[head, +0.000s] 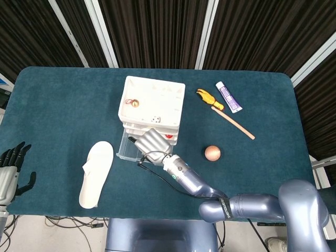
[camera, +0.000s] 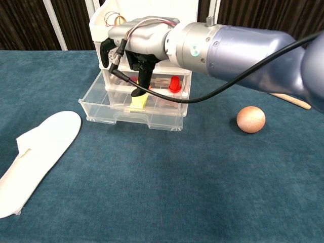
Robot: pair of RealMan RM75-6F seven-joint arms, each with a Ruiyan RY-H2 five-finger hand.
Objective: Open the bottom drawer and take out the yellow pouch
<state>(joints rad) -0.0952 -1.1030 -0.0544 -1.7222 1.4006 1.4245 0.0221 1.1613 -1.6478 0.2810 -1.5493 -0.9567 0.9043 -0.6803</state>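
The white drawer unit (head: 152, 102) (camera: 144, 30) stands mid-table with its clear bottom drawer (camera: 129, 117) (head: 125, 149) pulled out toward me. The yellow pouch (camera: 139, 103) stands inside that drawer. My right hand (camera: 137, 53) (head: 151, 143) hangs over the open drawer, and its dark fingertips (camera: 138, 91) hover above the pouch, not touching it. No grip on it shows. In the head view the hand hides the pouch. My left hand (head: 10, 169) waits at the table's far left edge, fingers spread and holding nothing.
A white insole (head: 96, 173) (camera: 35, 152) lies left of the drawer. A wooden ball (head: 212, 153) (camera: 251, 119) sits to the right. A tube (head: 229, 96), a yellow clip (head: 208, 97) and a wooden stick (head: 232, 122) lie at the back right. A red item (camera: 174, 83) shows in the middle drawer.
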